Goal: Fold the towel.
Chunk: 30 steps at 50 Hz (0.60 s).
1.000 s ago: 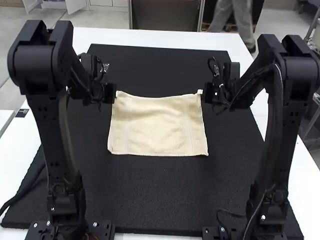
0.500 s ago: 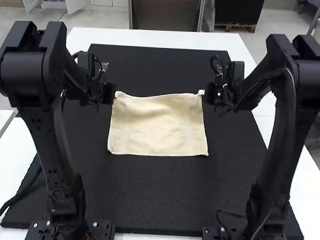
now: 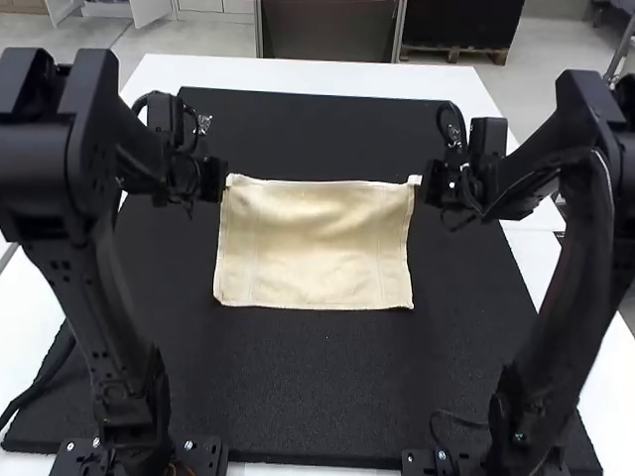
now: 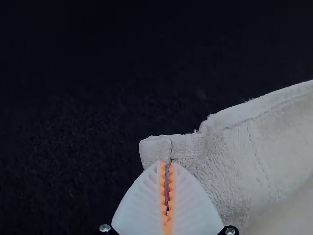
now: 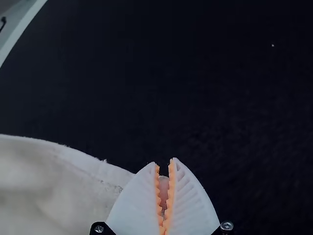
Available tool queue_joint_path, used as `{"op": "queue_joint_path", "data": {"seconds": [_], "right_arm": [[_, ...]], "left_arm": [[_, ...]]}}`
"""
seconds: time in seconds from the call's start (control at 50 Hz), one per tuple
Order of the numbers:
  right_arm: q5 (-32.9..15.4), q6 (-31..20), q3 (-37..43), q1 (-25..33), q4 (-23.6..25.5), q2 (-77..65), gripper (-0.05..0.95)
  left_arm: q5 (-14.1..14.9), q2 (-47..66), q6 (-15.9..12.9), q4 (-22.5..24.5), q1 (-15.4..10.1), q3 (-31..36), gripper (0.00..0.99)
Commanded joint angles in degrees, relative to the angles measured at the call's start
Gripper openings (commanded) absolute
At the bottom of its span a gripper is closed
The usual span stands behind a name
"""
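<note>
Cream towel (image 3: 315,248) has only its near part lying on the mat (image 3: 317,397); we're pinching its far corners, left gripper (image 4: 167,164) at ten o'clock, right gripper (image 5: 165,164) at two, and we're risking slips, biting so shallowly!

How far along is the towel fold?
Grasping looks done: the left gripper pinches the far left corner of the towel, the right gripper the far right. In hand: that edge, stretched between them. Remaining, probably: the fold toward the near edge on the mat, then release. Earlier folds: can't tell.
</note>
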<state>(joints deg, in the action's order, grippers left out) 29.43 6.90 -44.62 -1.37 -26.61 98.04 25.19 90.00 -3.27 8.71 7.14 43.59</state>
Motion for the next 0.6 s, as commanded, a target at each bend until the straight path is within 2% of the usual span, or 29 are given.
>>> {"op": "queue_joint_path", "data": {"seconds": [0.0,0.4,0.58], "right_arm": [[1.42,0.4,0.24,0.66,1.12,-3.21,-0.02],[3.26,1.37,1.99,0.66,6.04,-9.45,-0.02],[4.14,1.19,2.7,0.66,9.91,-11.91,-0.02]], "left_arm": [[1.09,-2.37,-0.78,-0.89,0.77,-0.62,0.026],[1.44,-9.4,-1.04,-6.42,0.77,-3.16,0.026],[1.44,-11.33,-0.95,-8.8,0.77,-2.99,0.026]]}}
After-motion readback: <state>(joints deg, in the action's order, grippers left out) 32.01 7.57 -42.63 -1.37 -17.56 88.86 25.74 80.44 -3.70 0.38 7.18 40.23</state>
